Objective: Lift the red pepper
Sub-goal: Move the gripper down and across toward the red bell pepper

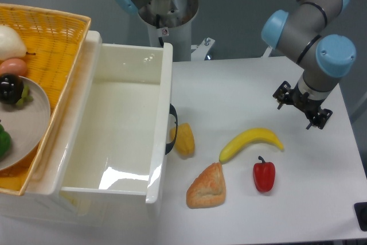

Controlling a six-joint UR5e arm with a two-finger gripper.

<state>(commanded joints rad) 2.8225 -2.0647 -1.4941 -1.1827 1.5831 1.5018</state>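
We see a white worktop (241,96) with a smooth, slightly shiny surface, and behind it a grey wall. The base of the arm stands at the back edge, near the middle of the picture.

On the open part of the worktop we count four loose things: one red pepper (264,176), one banana (250,143), one yellow pepper (184,139) and one piece of bread (207,186). The red pepper lies near the front right, its dark stem pointing up toward the banana, just below the banana's right end but not touching it. The bread lies to its left, with a clear gap between them. The yellow pepper rests just beside the white bin (123,124), which takes the left half of the worktop. Left of the bin stands one wicker basket (54,55) holding a grey plate (31,124) and some fruit.

The tool (302,106) hangs near the right edge, above and to the right of the banana, well apart from the red pepper. It holds nothing; its fingers stand wide open. To the right of the red pepper the worktop is free up to its edge.
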